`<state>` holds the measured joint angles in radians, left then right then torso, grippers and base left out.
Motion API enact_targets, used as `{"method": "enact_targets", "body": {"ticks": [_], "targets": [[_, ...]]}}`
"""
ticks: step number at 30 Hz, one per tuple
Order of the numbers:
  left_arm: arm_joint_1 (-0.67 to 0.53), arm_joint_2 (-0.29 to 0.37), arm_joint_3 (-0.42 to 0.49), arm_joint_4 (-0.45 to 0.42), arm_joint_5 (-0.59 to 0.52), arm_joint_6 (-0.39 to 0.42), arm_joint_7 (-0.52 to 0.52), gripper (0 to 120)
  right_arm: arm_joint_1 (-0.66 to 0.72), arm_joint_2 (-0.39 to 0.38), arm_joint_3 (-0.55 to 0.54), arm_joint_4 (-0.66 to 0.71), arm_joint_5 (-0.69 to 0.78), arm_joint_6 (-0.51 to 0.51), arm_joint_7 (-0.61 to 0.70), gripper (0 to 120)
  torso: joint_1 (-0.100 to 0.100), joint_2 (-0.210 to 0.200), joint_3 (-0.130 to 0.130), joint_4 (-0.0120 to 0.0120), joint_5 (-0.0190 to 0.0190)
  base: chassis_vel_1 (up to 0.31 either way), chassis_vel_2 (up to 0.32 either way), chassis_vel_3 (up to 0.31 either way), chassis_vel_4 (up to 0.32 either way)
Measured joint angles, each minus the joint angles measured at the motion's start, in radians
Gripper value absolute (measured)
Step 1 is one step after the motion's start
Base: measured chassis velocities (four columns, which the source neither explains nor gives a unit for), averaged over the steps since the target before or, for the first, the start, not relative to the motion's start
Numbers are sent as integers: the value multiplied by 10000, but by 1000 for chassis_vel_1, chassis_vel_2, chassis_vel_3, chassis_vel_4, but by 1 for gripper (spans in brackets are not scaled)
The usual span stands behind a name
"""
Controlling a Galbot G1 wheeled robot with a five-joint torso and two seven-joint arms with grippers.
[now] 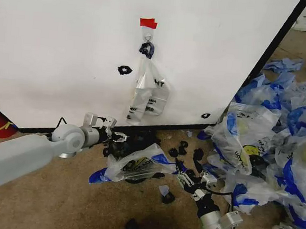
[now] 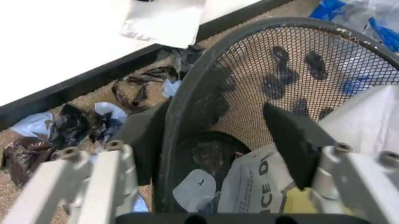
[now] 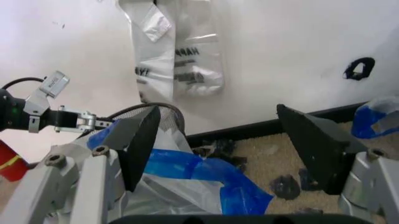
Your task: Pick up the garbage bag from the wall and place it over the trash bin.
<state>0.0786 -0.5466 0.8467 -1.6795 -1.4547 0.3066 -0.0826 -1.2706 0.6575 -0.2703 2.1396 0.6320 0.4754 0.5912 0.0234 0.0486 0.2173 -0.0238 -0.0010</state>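
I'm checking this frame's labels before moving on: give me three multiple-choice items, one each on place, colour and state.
1. Where is the thin white smiley-face plastic garbage bag?
A. hanging on the metal hook
B. draped on the round black mesh trash bin
C. on a table

2. What colour is the small tape strip on the large white wall panel?
A. red
B. green
C. yellow

3. What state is the right end effector in?
A. shut on the bag
B. open
C. shut on the bin rim

Answers: B, the bag lies across the bin on the floor; A, the strip above the hook is red; B, its fingers stand wide apart.
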Motion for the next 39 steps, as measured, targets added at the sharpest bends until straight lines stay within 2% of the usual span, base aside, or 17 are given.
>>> {"method": "enact_targets", "body": {"ticks": [3,5,7,8,9,10,14,16,23,28,31,34,35,39], "targets": [[-50,-18,54,8,-3,0,-52,49,-64,11,36,-5,-27,37,-16,71,0,0,0,2,1,0,0,0,0],[-76,-22,80,13,-4,0,-69,45,-82,14,47,-13,-37,48,-26,70,0,0,0,2,1,0,0,0,0],[-139,-25,152,23,-5,0,-90,35,-107,22,62,-21,-48,61,-42,69,0,0,0,2,1,0,0,0,0],[-151,-26,167,22,-4,0,-95,35,-107,24,62,-22,-48,63,-44,69,0,0,0,2,1,0,0,0,0],[-166,-27,183,23,-4,0,-105,26,-107,28,64,-23,-49,65,-47,69,0,0,-1,2,1,0,0,0,0],[-166,-27,183,23,-4,0,-105,26,-107,28,64,-23,-49,65,-47,69,0,0,-1,2,1,0,0,0,0],[-180,-49,249,73,51,1,-187,7,-55,58,44,-35,-55,69,-64,68,0,0,0,2,0,0,0,0,0],[-169,-52,249,108,67,1,-198,3,-55,57,43,-37,-56,71,-68,67,0,0,0,2,0,0,0,0,0],[22,-45,88,110,96,-12,-329,3,-21,49,44,-47,-57,81,-79,65,0,0,0,1,-1,0,0,0,0],[533,124,-579,-297,59,-30,-875,3,44,28,28,-57,-57,81,-81,63,0,0,0,0,-1,0,0,0,0],[1307,403,-1710,-877,-65,33,-1595,3,111,9,15,-43,-61,81,-81,62,0,0,0,1,2,0,0,0,0],[2437,729,-2970,-1793,-457,167,-2819,3,226,-3,-22,-20,-61,76,-81,61,0,0,-1,5,1,0,0,0,0],[2437,729,-2970,-1793,-457,167,-2819,3,226,-3,-22,-20,-61,76,-81,61,0,0,-1,5,1,0,0,0,0],[3675,968,-3789,-2854,-715,102,-4472,3,467,33,-172,-2,-49,42,-69,59,-1,0,-1,2,2,0,0,0,0]]}}
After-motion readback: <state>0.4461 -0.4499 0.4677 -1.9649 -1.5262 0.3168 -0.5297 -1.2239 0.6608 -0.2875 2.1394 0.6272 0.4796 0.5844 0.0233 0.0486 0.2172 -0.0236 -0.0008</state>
